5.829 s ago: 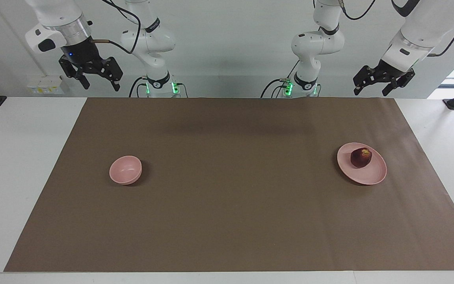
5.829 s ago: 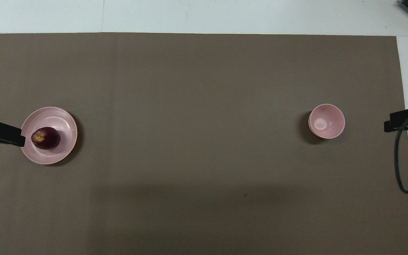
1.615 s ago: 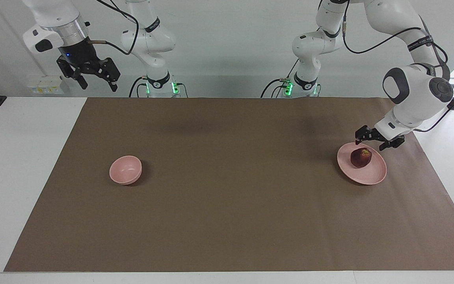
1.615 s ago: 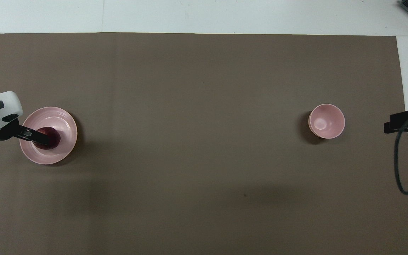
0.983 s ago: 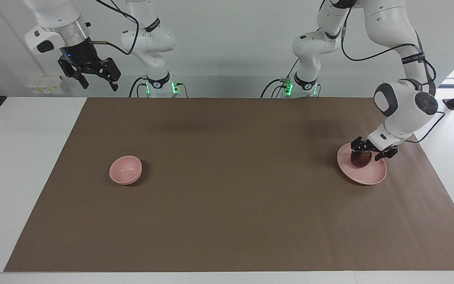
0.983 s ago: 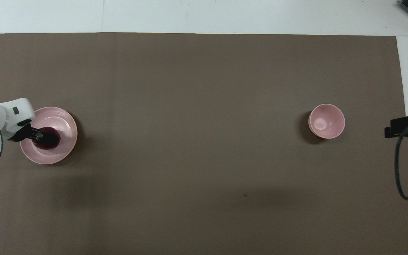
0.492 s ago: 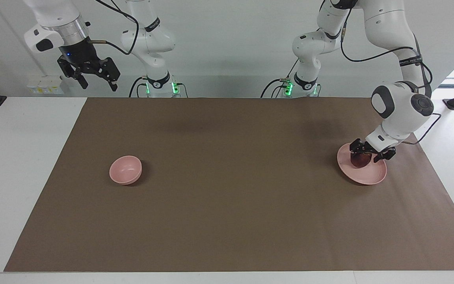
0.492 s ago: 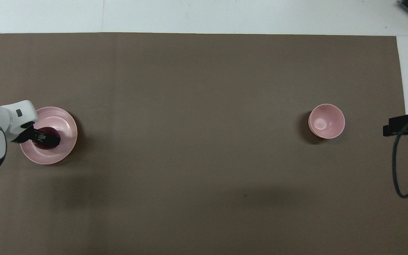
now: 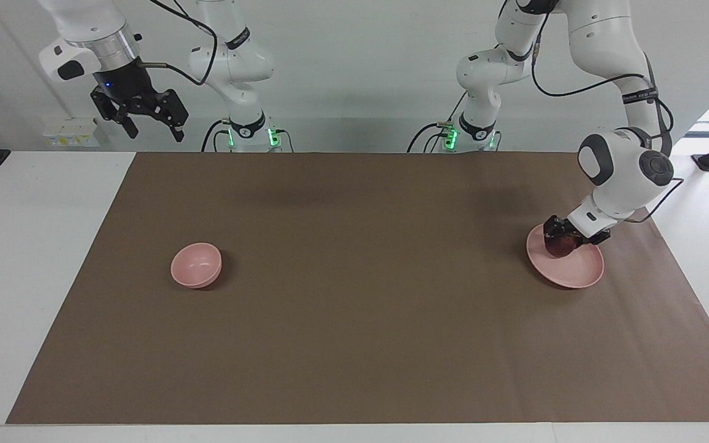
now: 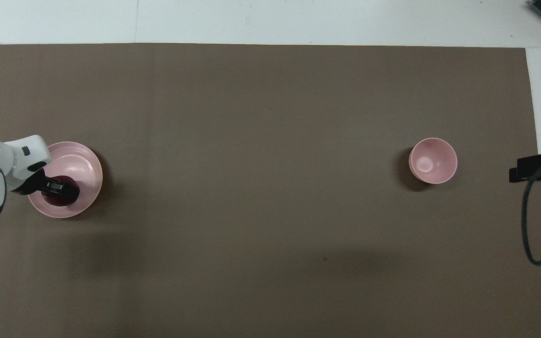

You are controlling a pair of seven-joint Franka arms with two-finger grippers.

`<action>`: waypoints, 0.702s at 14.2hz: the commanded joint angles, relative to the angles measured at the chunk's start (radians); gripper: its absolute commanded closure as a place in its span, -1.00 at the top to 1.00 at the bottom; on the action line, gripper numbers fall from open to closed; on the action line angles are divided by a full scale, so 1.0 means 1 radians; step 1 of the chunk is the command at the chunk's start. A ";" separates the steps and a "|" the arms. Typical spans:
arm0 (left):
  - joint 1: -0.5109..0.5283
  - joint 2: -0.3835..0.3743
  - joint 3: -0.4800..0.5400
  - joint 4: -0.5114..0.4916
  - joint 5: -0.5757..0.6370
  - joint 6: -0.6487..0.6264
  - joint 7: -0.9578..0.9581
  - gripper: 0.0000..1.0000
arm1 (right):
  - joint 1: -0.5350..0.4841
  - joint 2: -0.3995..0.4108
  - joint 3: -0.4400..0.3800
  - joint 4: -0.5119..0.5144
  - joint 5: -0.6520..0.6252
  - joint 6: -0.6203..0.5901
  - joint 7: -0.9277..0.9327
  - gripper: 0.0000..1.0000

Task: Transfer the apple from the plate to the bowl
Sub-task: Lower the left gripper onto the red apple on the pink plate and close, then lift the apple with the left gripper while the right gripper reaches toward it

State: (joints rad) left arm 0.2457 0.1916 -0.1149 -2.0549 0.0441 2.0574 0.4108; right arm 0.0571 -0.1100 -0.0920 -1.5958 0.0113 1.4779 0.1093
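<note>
The dark red apple (image 9: 559, 248) (image 10: 57, 199) sits on the pale pink plate (image 9: 578, 274) (image 10: 81, 164), toward the plate's edge nearer the robots, at the left arm's end of the table. My left gripper (image 9: 567, 239) (image 10: 62, 188) is down on the plate, shut on the apple, and covers most of it from above. The small deep pink bowl (image 9: 196, 264) (image 10: 433, 160) stands alone toward the right arm's end. My right gripper (image 9: 152, 130) (image 10: 533, 168) waits high up near its base, open and holding nothing.
A brown mat (image 9: 354, 307) covers most of the white table (image 9: 28, 258). Between plate and bowl there is only bare mat. A black cable (image 10: 531, 225) loops down from the right gripper past the mat's edge.
The left gripper has come down around the apple and shut on it. Apple and gripper have shifted a little toward the robots' edge of the plate. The right arm barely moved.
</note>
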 commanded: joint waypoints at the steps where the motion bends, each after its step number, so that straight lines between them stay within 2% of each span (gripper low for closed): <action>1: 0.000 0.025 -0.006 0.126 0.082 -0.147 -0.020 -1.00 | -0.013 -0.028 0.008 -0.038 -0.010 0.024 -0.022 1.00; 3: -0.006 0.040 -0.008 0.176 0.077 -0.216 -0.029 -1.00 | -0.011 -0.028 0.009 -0.041 -0.005 0.003 -0.028 1.00; 5: -0.031 0.052 -0.009 0.217 0.071 -0.272 -0.123 -1.00 | -0.016 -0.036 0.009 -0.045 0.012 -0.036 -0.052 1.00; 7: -0.084 0.080 -0.009 0.283 0.072 -0.368 -0.191 -1.00 | -0.017 -0.080 0.006 -0.113 0.028 -0.053 -0.169 1.00; 8: -0.112 0.097 -0.009 0.323 0.071 -0.406 -0.191 -1.00 | -0.019 -0.111 0.005 -0.160 0.062 -0.045 -0.195 1.00; 10: -0.153 0.110 -0.009 0.357 0.071 -0.466 -0.216 -1.00 | -0.057 -0.117 -0.008 -0.212 0.166 -0.045 -0.233 1.00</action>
State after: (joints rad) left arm 0.1399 0.2597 -0.1340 -1.7776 0.0979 1.6700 0.2314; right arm 0.0444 -0.1697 -0.0940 -1.7055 0.0905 1.4152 -0.0559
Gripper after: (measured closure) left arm 0.216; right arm 0.000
